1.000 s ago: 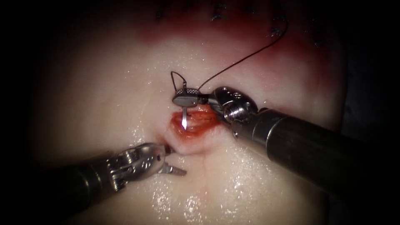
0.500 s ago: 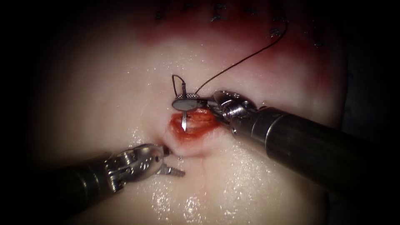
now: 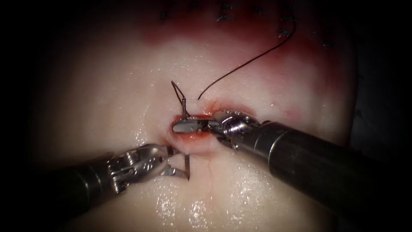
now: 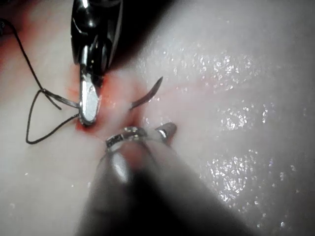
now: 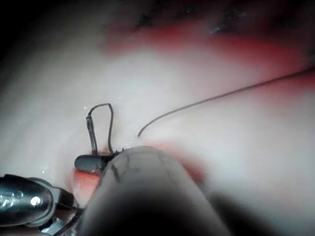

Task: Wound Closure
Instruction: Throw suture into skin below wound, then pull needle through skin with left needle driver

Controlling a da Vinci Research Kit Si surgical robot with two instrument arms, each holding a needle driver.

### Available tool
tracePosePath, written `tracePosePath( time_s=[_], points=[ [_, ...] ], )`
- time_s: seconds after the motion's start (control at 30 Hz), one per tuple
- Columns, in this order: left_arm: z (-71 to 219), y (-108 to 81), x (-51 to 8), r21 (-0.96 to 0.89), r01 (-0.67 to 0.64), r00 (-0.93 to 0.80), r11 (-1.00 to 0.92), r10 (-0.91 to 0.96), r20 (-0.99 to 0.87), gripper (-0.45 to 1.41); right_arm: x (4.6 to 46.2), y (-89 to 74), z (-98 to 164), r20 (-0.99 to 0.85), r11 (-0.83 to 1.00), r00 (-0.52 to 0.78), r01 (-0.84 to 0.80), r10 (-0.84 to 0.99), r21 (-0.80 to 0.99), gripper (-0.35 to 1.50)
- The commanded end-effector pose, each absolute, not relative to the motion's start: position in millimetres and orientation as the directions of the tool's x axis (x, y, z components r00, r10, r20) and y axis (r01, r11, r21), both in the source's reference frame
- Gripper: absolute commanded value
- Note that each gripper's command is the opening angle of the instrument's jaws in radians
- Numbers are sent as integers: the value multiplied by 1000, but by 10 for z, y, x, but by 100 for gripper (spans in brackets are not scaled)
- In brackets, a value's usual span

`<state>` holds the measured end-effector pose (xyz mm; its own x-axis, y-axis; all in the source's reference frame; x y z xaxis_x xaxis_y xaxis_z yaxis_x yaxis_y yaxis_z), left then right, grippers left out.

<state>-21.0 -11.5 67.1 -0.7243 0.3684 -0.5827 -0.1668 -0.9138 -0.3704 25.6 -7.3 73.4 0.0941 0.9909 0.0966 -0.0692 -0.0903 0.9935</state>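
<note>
So we're mid-stitch here. The right tool, coming in from the lower right of the frame, is clamped on the needle near its tail end, right down in the cut at the middle of the picture. The needle is in the tissue: its tip pokes out of the surface just below the cut, and the left wrist view shows that bare curved point nicely. The thread loops up from the tail and runs off toward the upper right, where there's red fluid on the surface.

The left tool sits at the lower left with its jaws parted, holding nothing, and the exposed tip stands right between them.

My read: the needle is being driven through, and the next bit calls for a firm hold on that tip, well behind the point, before the right tool lets go.

Compared with a second ago, the right tool has dropped down into the cut and rolled over; back then the point was hanging bare inside the cut, and now it's out through the near edge. The left tool's jaws have stayed about as far open.
</note>
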Motion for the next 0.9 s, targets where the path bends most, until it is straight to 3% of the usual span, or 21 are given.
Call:
tracePosePath(
  time_s=[0.03, 0.17, 0.23, 0.3, 0.43, 0.63, 0.9],
  points=[
    [675, -113, -216, -370, -166, -724, -914, 368, -584, 60, 262, -71, 741, 96, -90, 96, -67, 991, 994, -35],
    [674, -114, -216, -373, -171, -723, -912, 374, -581, 60, 260, -62, 744, 21, -18, 26, -113, 999, 993, -35],
    [673, -115, -216, -373, -172, -723, -912, 374, -581, 60, 258, -53, 748, -34, 32, -18, -85, 999, 996, 20],
    [672, -116, -217, -374, -173, -723, -911, 375, -580, 60, 256, -46, 751, -35, 31, -59, -60, 998, 998, 57],
    [668, -119, -217, -372, -168, -724, -913, 370, -582, 60, 251, -31, 759, -104, 95, -116, -82, 988, 992, 113],
    [653, -125, -214, -367, -147, -727, -919, 352, -589, 61, 241, -12, 766, -228, 215, -126, -107, 965, 971, 131],
    [629, -124, -197, -272, -113, -680, -956, 274, -680, 62, 207, 6, 765, -345, 322, -126, -171, 930, 931, 131]
  ],
)
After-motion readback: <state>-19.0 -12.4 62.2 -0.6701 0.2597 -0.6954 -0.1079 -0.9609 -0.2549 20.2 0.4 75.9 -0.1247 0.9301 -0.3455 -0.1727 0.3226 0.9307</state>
